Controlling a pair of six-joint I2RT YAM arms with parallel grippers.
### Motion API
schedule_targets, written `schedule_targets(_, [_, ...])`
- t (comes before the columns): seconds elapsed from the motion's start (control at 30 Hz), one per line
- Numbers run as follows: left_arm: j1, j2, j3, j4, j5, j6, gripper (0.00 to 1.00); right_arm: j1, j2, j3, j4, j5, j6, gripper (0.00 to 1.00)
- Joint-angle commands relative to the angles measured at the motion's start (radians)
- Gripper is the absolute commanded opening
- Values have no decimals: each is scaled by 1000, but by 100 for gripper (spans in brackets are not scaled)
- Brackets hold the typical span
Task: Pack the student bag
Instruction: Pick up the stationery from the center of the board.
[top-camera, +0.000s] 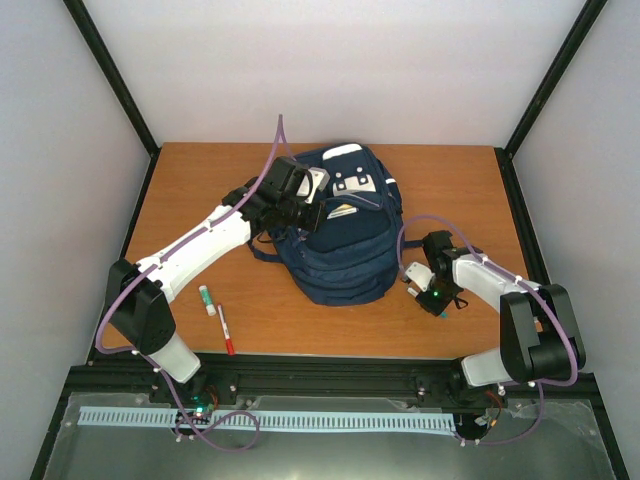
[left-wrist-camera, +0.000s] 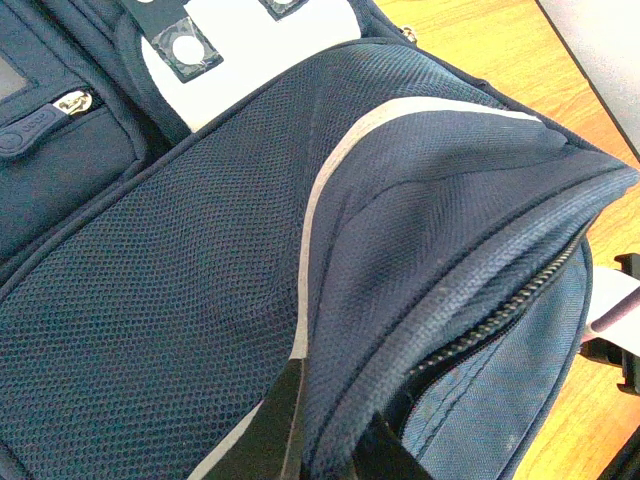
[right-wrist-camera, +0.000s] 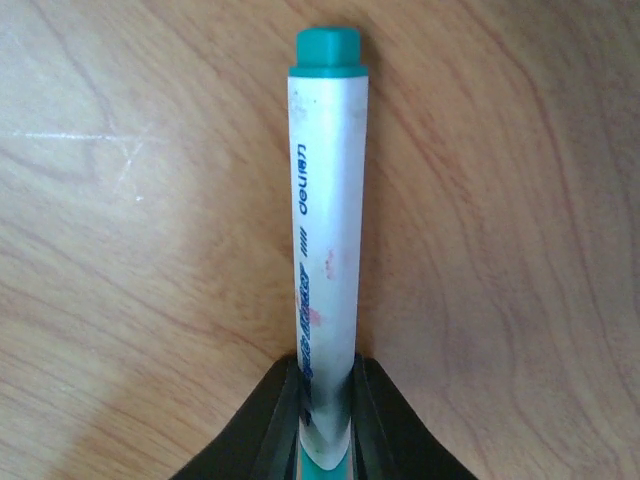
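Observation:
The navy student bag (top-camera: 350, 250) lies in the middle of the table with its white patches toward the back. My left gripper (top-camera: 308, 212) is over its upper left part. In the left wrist view the gripper (left-wrist-camera: 330, 440) is shut on a fold of the bag's fabric (left-wrist-camera: 200, 280), lifting the flap beside an open zipper (left-wrist-camera: 500, 310). My right gripper (top-camera: 418, 280) is just right of the bag, low over the table. It (right-wrist-camera: 328, 400) is shut on a white marker with a green cap (right-wrist-camera: 328, 200), which points away from the fingers.
A short white stick with a green cap (top-camera: 207, 299) and a red pen (top-camera: 227, 330) lie on the wooden table (top-camera: 200, 190) left of the bag, near the left arm. Black frame posts and white walls surround the table.

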Motion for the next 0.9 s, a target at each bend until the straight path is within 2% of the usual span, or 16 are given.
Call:
schedule_targets(0.0, [6, -37, 78, 45, 44, -40, 3, -4, 20, -21, 14, 43, 2, 12])
schedule_targets(0.33, [6, -37, 78, 45, 45, -40, 3, -4, -37, 49, -35, 7, 0, 7])
schedule_targets(0.67, [6, -34, 78, 45, 44, -41, 3, 23, -153, 258, -78, -25, -53, 5])
schedule_targets(0.87, [6, -34, 78, 45, 46, -40, 3, 170, -180, 362, -51, 31, -112, 5])
